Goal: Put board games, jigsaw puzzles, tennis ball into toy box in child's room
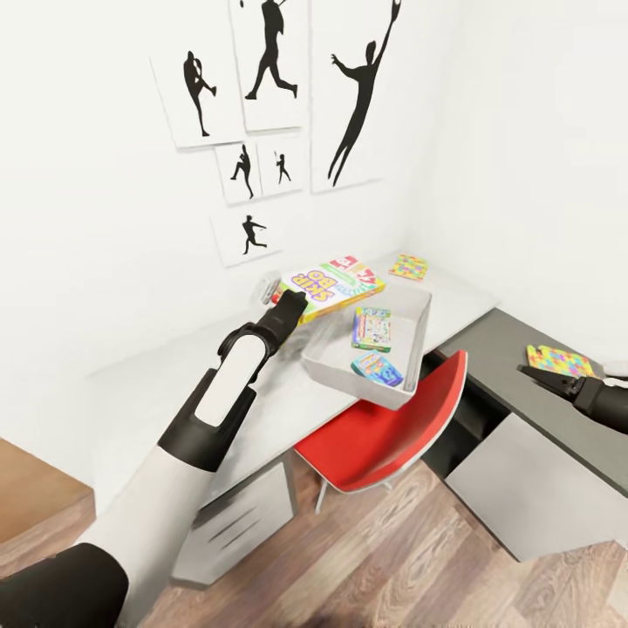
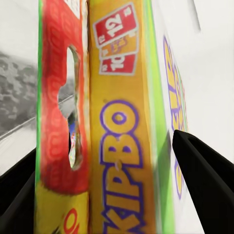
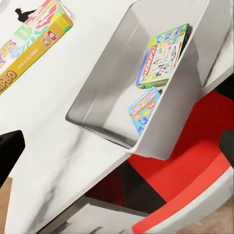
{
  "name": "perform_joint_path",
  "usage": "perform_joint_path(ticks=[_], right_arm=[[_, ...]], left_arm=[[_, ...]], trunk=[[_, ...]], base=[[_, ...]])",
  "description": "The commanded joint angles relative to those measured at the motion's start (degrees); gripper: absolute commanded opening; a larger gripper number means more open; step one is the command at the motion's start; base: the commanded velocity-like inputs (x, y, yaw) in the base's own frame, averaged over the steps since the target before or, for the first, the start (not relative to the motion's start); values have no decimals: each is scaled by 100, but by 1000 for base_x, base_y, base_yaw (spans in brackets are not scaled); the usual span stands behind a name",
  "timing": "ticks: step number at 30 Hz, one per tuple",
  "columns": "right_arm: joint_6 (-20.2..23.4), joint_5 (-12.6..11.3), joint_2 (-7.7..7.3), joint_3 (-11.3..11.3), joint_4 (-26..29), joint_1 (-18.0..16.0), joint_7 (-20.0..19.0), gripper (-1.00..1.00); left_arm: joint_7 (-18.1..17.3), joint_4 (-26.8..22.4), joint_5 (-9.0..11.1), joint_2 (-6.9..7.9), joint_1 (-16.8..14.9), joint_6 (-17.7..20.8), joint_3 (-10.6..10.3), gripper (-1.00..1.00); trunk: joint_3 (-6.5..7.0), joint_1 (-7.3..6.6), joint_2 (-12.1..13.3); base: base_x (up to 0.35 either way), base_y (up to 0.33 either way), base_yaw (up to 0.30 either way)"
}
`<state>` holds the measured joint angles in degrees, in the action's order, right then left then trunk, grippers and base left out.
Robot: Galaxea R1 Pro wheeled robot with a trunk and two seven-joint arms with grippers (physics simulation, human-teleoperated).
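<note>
At the centre of the head view, the Skip-Bo box (image 1: 336,286) is held by the left gripper (image 1: 288,307) above the bench (image 1: 174,384), just left of the toy box (image 1: 336,371). In the wrist view its narrow thickness is seen clamped between the jaws. The stiff, light, smooth card is judged best gripped across that edge; the right gripper (image 1: 534,375) jaws' state cannot be told.

Head high — left wrist near toy box (image 1: 410,324)

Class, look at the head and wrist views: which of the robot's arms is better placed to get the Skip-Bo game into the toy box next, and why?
The left. Its gripper already has its jaws either side of the Skip-Bo box, right beside the toy box. The right gripper sits far off by a jigsaw puzzle.
</note>
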<state>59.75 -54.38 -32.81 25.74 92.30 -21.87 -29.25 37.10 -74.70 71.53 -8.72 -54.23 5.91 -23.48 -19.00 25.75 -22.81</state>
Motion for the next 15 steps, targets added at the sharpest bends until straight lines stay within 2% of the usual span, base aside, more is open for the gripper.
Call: perform_joint_path(ticks=[1, 15], right_arm=[[25, 46, 0, 5, -1, -9, -50, 100], [25, 48, 18, 1, -1, -8, -45, 100]], left_arm=[[40, -7, 6, 0, -6, 24, 1, -100], [68, 362, 35, 0, -137, -48, -7, -100]], trunk=[[-10, 3, -11], [-10, 3, -11]], base=[[0, 0, -246], [0, 0, -271]])
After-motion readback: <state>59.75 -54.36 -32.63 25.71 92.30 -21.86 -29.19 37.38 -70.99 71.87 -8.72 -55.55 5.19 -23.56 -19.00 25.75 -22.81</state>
